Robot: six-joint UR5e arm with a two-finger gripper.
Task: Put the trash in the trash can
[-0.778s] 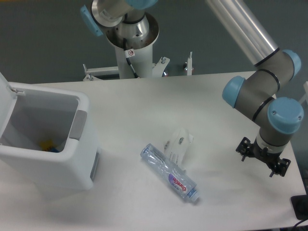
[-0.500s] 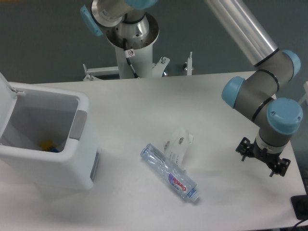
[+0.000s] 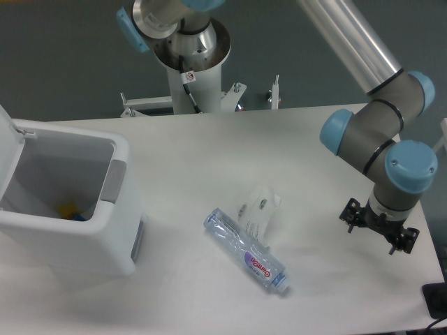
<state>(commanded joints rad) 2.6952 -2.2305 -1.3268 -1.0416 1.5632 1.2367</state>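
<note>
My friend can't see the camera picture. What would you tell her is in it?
A clear bottle lies on a white table with a clear cup beside it. The robot's tool hangs off to the right, holding nothing, and an open white bin stands at the left.

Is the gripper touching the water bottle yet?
Apart. The fixed camera shows bare table between the gripper at right and the water bottle lying mid-table.
</note>
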